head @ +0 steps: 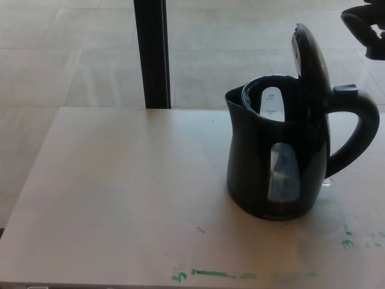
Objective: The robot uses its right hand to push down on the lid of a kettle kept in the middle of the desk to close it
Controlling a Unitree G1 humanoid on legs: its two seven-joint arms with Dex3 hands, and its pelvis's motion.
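One black electric kettle (274, 162) stands on one pale wooden bench (120, 198). The kettle has one lid (310, 60), raised upright, one loop handle (358, 132), one release button (344, 89) at the handle's top, and one clear water-level window (281, 173) on its side. One black robot hand (365, 27) shows at the upper right corner; its fingers cannot be counted there. One dark vertical post (152, 54) rises behind the bench. Green paint marks (216, 274) along the near edge are smeared and cannot be counted surely.

Indoor workspace, paint-smeared desk (120, 198), tiled floor (72, 54), black post (151, 54)
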